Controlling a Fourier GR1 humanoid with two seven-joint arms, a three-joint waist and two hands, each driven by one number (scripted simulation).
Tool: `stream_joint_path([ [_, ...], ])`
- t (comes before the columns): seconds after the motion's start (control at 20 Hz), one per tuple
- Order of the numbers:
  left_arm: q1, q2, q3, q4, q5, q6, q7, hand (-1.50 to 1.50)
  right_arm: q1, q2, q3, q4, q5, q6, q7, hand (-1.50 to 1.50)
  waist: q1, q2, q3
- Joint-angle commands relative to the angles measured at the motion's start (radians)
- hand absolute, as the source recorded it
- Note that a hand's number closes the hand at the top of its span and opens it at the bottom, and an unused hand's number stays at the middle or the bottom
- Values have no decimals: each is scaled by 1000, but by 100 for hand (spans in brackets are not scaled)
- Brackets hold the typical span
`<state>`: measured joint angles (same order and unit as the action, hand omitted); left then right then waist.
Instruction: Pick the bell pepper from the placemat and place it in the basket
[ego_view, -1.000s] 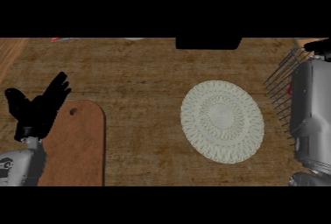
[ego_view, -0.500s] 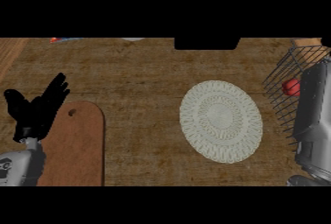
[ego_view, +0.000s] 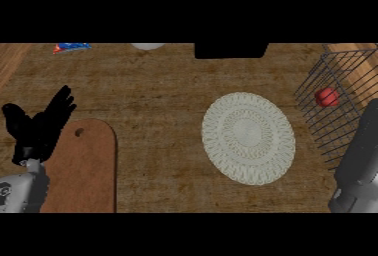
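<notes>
The red bell pepper (ego_view: 327, 97) lies inside the dark wire basket (ego_view: 319, 116) at the right edge of the counter. The round white woven placemat (ego_view: 249, 137) has nothing on it. My left hand (ego_view: 38, 127) rests open at the far left, fingers up, over the end of a wooden board. Of my right arm only the grey forearm (ego_view: 360, 165) shows, along the right edge below the basket; its hand is outside the picture.
A brown wooden cutting board (ego_view: 87, 170) lies at the lower left. At the counter's far edge are a blue and red object (ego_view: 71, 47), a white object (ego_view: 148, 46) and a black block (ego_view: 230, 50).
My right forearm has drawn back down and to the right, away from the basket, uncovering the red bell pepper inside it. The left hand has stayed still.
</notes>
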<state>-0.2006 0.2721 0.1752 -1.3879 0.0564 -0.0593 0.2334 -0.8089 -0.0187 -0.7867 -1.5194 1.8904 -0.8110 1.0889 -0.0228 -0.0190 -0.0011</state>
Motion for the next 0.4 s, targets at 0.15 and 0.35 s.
stream_joint_path([
  [0.15, 11, 10, 10, -12, 8, -5, 14, 0, 294, 18, 197, -330, -199, 189, 126, -150, -6, -9, 1],
  [0.35, 38, -2, 9, -19, 5, 2, 6, 0, 503, 19, 317, -518, -302, 236, 164, -150, -9, -7, 1],
])
